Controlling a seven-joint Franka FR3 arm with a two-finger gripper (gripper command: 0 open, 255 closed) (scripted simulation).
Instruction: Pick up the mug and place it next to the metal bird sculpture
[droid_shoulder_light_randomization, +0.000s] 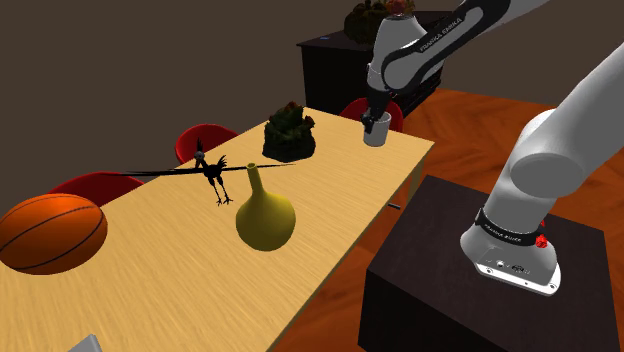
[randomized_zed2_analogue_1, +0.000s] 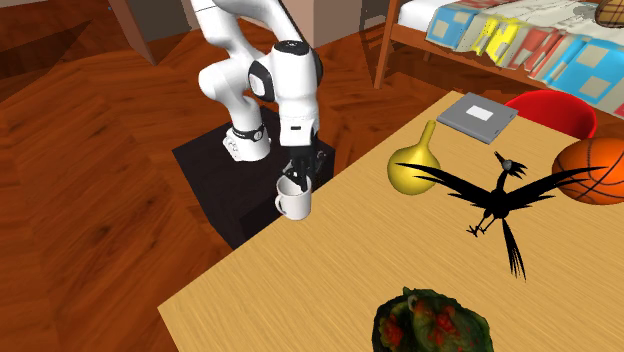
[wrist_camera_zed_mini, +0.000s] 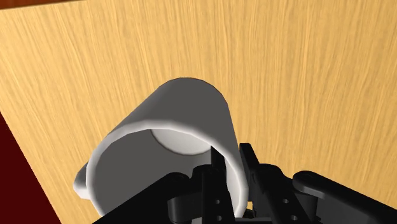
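Closest to my wrist lens is the mug, pale grey-white, and my jaws are clamped on its rim. One finger reaches inside the mouth and the other presses the wall from outside. Its hollow shows a bare pale floor, and its handle sticks out on the side away from that grip. Light wood grain of the counter runs behind it. I cannot tell whether its base touches the wood.

From the shoulder view the mug hangs at the counter's far corner, well apart from the bird. This is a thin black figure on spindly legs with its wings spread wide. The second exterior view puts the mug at the counter's edge beside my stand, with the bird far along the top.

A yellow gourd with a narrow neck stands just beside the bird. One wing crosses the neck, and I cannot see inside the gourd. An orange ball sits past the bird's other wing, away from the mug. A dark clump of green and red stands apart from the bird, toward the mug's end and along the edge away from my stand. A flat grey slab lies beyond the bird, away from the mug.
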